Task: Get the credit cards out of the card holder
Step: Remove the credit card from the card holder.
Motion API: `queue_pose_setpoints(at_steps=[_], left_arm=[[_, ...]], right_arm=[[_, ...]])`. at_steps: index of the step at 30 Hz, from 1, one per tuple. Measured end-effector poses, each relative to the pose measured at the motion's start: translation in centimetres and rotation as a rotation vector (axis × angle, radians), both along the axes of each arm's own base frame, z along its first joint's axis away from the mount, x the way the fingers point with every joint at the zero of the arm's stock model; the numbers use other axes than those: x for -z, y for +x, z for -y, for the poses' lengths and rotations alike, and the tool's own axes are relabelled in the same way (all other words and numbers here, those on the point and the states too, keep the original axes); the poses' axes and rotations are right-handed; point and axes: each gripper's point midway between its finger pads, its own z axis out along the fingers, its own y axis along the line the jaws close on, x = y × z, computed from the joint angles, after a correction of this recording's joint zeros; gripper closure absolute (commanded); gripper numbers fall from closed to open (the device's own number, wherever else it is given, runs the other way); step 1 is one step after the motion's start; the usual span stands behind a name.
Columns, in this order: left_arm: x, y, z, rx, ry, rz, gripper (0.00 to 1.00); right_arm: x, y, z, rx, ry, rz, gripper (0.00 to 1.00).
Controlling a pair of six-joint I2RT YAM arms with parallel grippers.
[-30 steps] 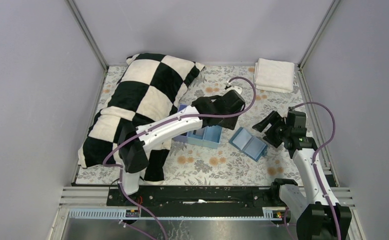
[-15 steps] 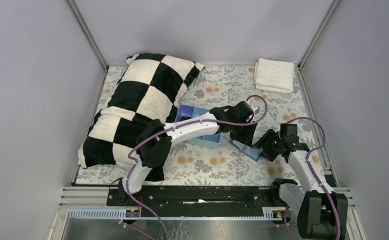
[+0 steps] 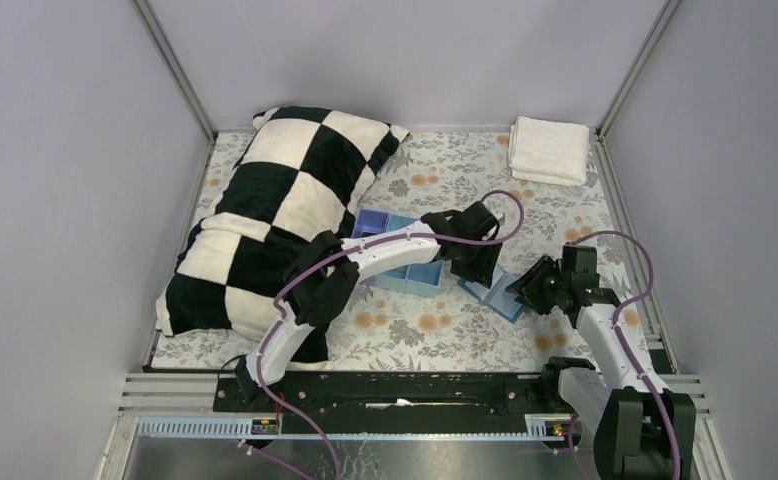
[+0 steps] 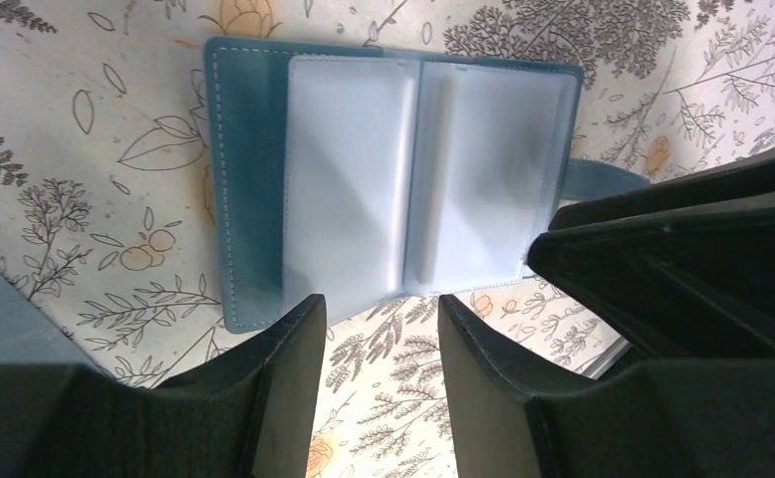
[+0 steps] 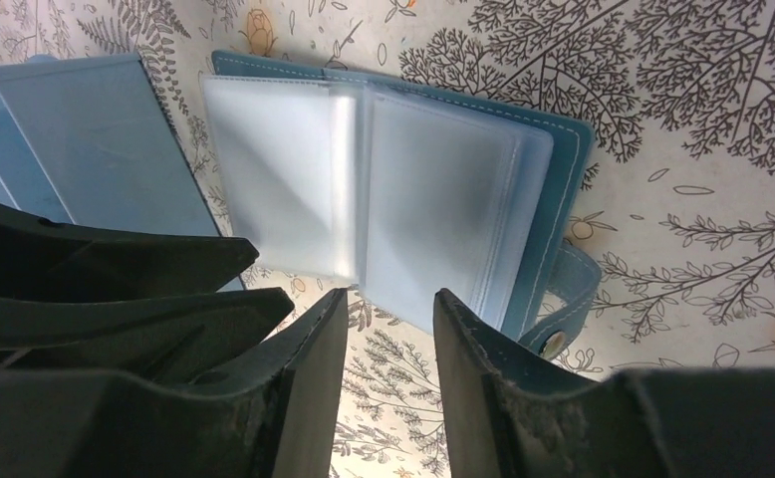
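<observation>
Blue soft folding card holder [image 4: 393,179] lies open on the flower-printed tablecloth [image 4: 85,199] between both claws. The left gripper [image 4: 379,311] and right gripper [image 5: 391,304] stand released, grasping nothing. Its frosted plastic sleeves [image 5: 433,199] hide whether credit cards sit inside.

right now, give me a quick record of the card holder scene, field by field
card holder: open flat on the floral cloth, clear sleeves up
cards: none outside it; sleeves too cloudy to tell
left jaws: apart, near its edge, holding nothing
right jaws: apart, near its strap side, holding nothing
tray: just beside the card holder
</observation>
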Motion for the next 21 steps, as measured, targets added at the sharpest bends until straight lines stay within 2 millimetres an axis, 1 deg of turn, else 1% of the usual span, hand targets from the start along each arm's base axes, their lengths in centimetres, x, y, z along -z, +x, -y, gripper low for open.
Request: queue_pose_setpoints(at_steps=[2, 6, 9, 11, 13, 17, 21], left_arm=[[0.3, 0.3, -0.2, -0.009, 0.007, 0.003, 0.51], [0.9, 0.8, -0.2, -0.019, 0.014, 0.006, 0.52], [1.1, 1.3, -0.4, -0.027, 0.018, 0.017, 0.60], [1.1, 1.6, -0.3, -0.028, 0.017, 0.025, 0.63], [1.1, 1.9, -0.4, -0.030, 0.017, 0.028, 0.60], [1.1, 2.4, -0.6, -0.021, 0.020, 0.053, 0.50], [1.2, 3.2, -0.8, -0.021, 0.028, 0.095, 0.49]], right_arm=[[0.0, 0.2, 0.0, 0.002, 0.002, 0.003, 0.61], [0.5, 0.6, 0.0, 0.007, 0.003, 0.003, 0.63], [1.7, 0.4, 0.2, 0.015, -0.005, -0.021, 0.65], [2.5, 0.1, 0.2, 0.019, -0.002, -0.045, 0.65], [2.5, 0.6, 0.2, 0.021, 0.003, -0.033, 0.65], [2.5, 1.1, 0.2, 0.023, 0.006, -0.011, 0.65], [2.5, 1.2, 0.2, 0.026, 0.006, -0.003, 0.65]])
